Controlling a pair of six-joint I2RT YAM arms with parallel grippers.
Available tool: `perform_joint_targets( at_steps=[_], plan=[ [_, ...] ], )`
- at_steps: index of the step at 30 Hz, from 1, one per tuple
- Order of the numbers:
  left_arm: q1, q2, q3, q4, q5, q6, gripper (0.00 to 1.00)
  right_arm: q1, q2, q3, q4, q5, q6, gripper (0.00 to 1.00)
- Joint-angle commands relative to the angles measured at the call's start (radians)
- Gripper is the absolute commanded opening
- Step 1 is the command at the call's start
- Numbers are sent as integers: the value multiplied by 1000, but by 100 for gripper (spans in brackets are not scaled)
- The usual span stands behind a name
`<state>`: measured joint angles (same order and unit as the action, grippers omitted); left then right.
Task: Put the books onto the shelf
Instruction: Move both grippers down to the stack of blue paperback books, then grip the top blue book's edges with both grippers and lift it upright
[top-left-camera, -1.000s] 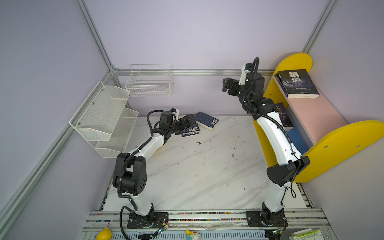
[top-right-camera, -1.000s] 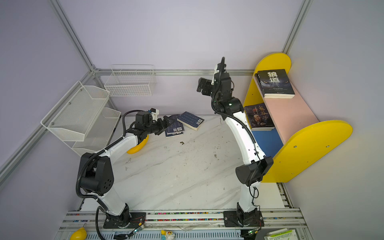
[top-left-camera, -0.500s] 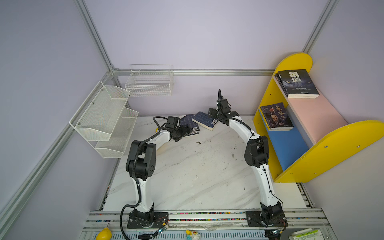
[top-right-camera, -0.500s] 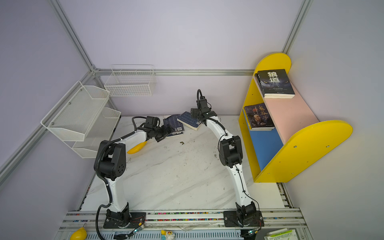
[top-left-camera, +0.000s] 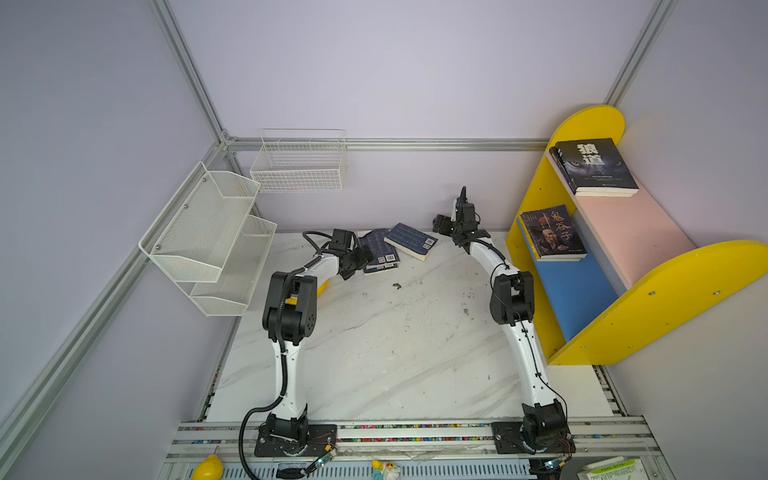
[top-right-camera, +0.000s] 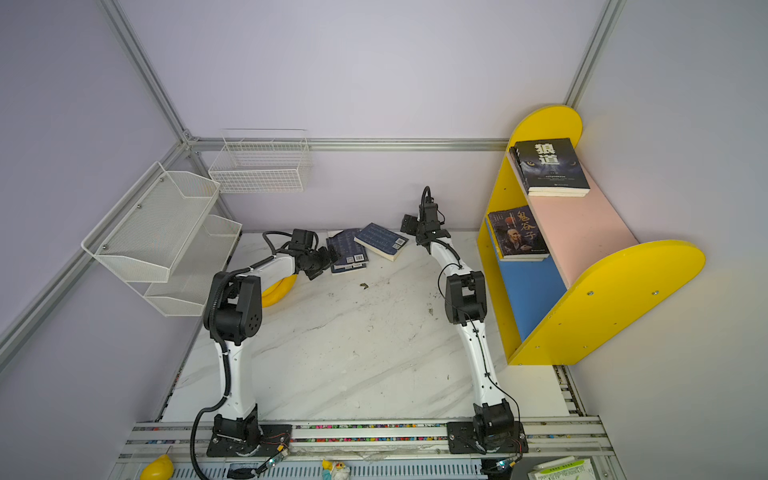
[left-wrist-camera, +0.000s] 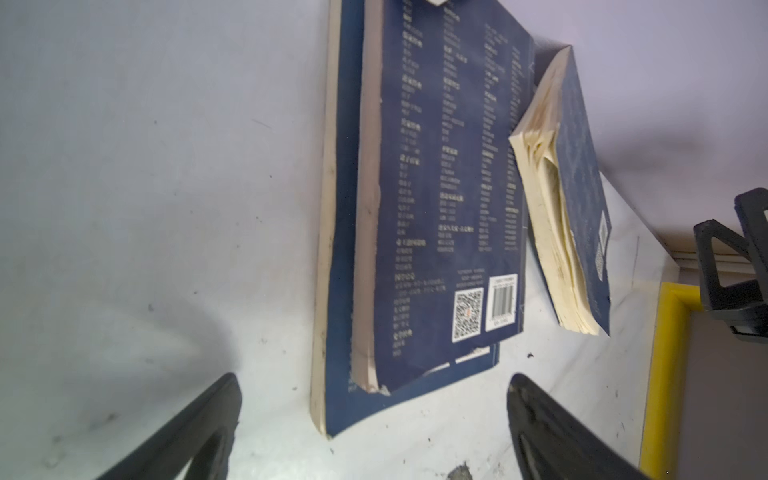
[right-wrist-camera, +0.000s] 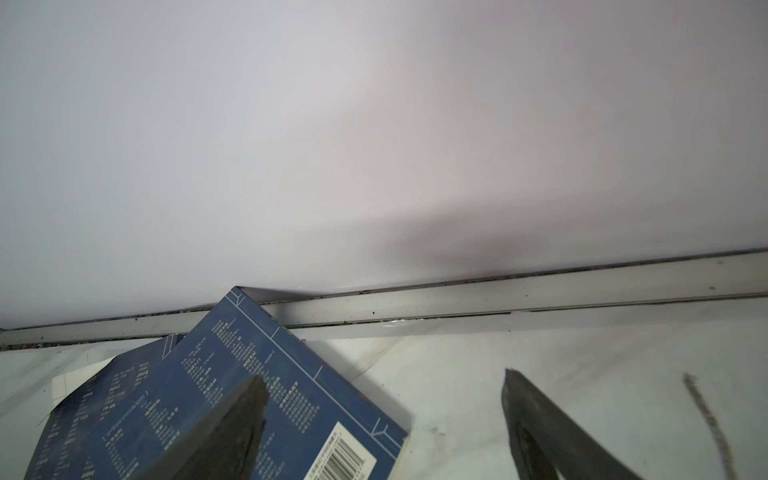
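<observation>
Shelf (top-left-camera: 665, 282) beside the right edge of the bench (top-left-camera: 374, 353) holds dark books (top-left-camera: 596, 166) on two levels, while navy books (top-left-camera: 409, 241) lie overlapped at the bench's back edge. Left fingers (left-wrist-camera: 208, 415) and right fingers (right-wrist-camera: 232, 424) are both spread and empty at that pile. Two arms pulling overlapping books could drag or spill a neighbour.

The left arm (top-left-camera: 291, 307) bends at the elbow and reaches forward, left gripper (left-wrist-camera: 374, 399) low, jaws spread wide. The right arm (top-left-camera: 511, 299) reaches forward likewise, right gripper (right-wrist-camera: 382, 390) low, jaws wide apart, gripping nothing.
</observation>
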<state>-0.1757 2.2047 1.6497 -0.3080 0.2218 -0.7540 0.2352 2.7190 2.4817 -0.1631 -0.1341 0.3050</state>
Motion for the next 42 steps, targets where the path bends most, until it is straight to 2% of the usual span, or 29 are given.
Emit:
perform_joint_targets(
  at_steps=[1, 8, 13, 17, 20, 25, 29, 32, 37, 39, 42],
  plan=[
    [2, 17, 107, 26, -31, -30, 98, 24, 41, 16, 75, -59, 48, 89],
    [2, 69, 99, 57, -80, -108, 97, 36, 116, 4, 120, -181, 138, 83],
    [2, 114, 145, 52, -85, -129, 97, 101, 111, -30, 68, -267, 114, 80],
    [2, 168, 208, 43, -44, -121, 96, 166, 24, -178, 43, -320, 77, 77],
    [2, 182, 219, 51, -14, -117, 95, 208, -80, -357, 115, -364, 91, 77],
    [2, 171, 201, 78, 16, -101, 95, 227, -144, -442, 148, -329, 123, 77],
    [2, 169, 187, 85, 12, -106, 94, 226, -142, -421, 156, -182, 156, 77],
    [2, 173, 180, 85, 10, -114, 94, 226, -120, -395, 166, -116, 207, 80],
    [2, 201, 204, 89, 15, -125, 93, 226, -106, -435, 296, -181, 334, 83],
    [2, 219, 225, 80, 17, -134, 91, 229, -85, -410, 286, -188, 367, 79],
    [1, 246, 255, 63, 30, -146, 84, 245, -63, -373, 235, -176, 352, 75]
  ],
)
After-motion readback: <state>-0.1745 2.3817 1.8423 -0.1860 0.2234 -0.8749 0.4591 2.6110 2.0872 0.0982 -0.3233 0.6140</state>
